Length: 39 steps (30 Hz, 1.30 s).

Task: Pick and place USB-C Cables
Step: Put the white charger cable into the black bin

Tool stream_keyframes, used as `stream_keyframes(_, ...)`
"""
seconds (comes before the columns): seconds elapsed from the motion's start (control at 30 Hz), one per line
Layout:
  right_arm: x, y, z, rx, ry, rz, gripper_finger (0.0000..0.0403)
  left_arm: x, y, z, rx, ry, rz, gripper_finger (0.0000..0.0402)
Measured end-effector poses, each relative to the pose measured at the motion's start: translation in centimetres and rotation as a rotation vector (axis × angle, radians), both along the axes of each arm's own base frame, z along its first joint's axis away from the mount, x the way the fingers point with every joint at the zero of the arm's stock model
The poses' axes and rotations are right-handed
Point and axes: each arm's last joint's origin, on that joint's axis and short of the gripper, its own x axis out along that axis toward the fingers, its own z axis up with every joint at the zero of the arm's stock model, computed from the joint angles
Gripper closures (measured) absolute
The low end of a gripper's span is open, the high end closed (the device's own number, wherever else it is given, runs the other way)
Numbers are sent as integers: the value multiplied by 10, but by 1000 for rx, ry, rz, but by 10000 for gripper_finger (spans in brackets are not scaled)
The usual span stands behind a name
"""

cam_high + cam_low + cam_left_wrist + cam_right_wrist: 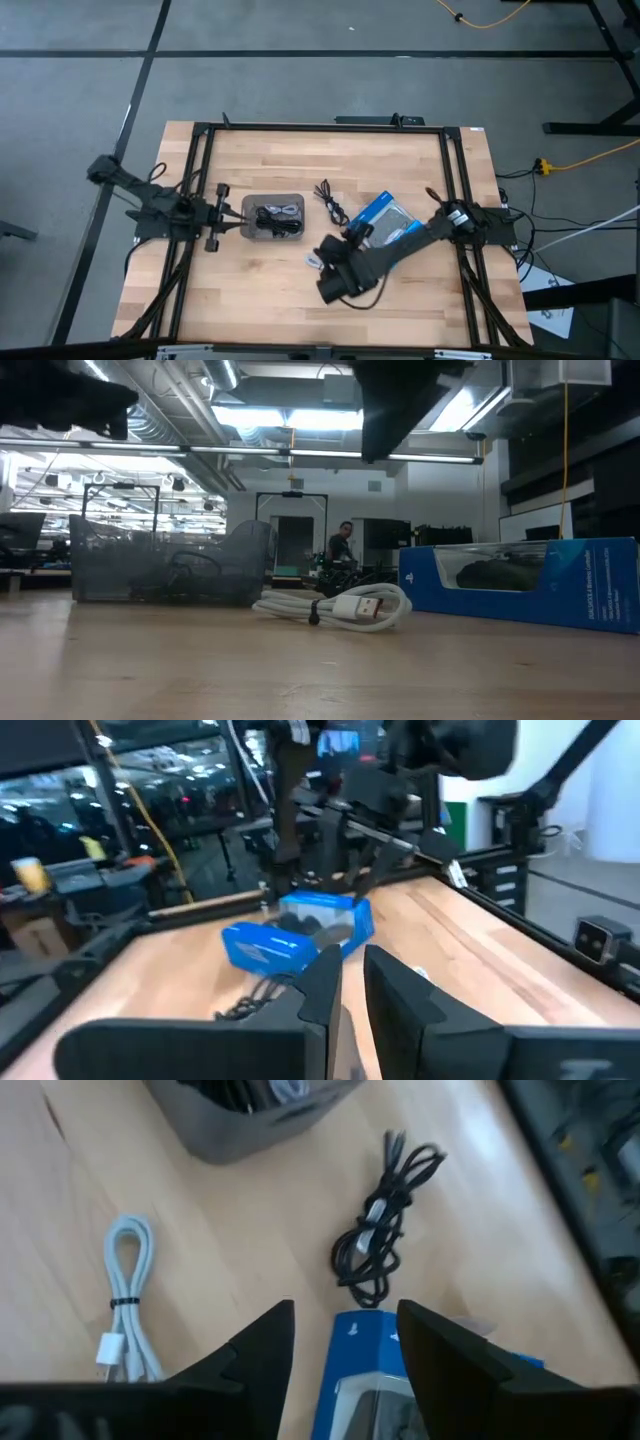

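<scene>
A grey translucent tray (272, 217) holds black and grey-white bundled cables (278, 218). One black cable bundle (332, 203) lies on the table between the tray and the blue box (385, 222); it also shows in the right wrist view (385, 1230). A white cable bundle (128, 1305) lies on the table near the box's near end (315, 261). My right gripper (345, 1315) hangs open and empty above the table, over the box's near end (327, 275). My left gripper (226, 215) waits shut just left of the tray.
The low view shows the tray (170, 565) at left, the white cable (335, 605) in the middle and the blue box (530, 580) at right. Black frame rails (200, 180) run along the table's sides. A person stands far off in the room (343, 540).
</scene>
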Motion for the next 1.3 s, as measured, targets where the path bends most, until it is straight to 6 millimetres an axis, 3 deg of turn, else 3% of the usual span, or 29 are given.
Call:
stream_keyframes(0.27, 14, -30, -4, 197, 131, -15, 221, 8, 14, -20, -46, 43, -31, 361)
stream_keyframes(0.57, 37, -59, -8, 326, 116, 94, 221, 9, 23, -25, -96, 95, -64, 361)
stream_keyframes(0.73, 41, -62, -35, 402, 129, 160, 221, 8, 22, -34, -126, 188, -92, 361)
stream_keyframes(0.83, 38, -61, -60, 442, 158, 190, 221, 8, 22, -33, -145, 185, -90, 361)
stream_keyframes(0.97, 41, -58, -77, 521, 99, 219, 221, 8, 23, -33, -139, 182, -74, 361)
stream_keyframes(1.3, 47, -52, -86, 613, 29, 262, 221, 8, 23, -33, -146, 182, -55, 360)
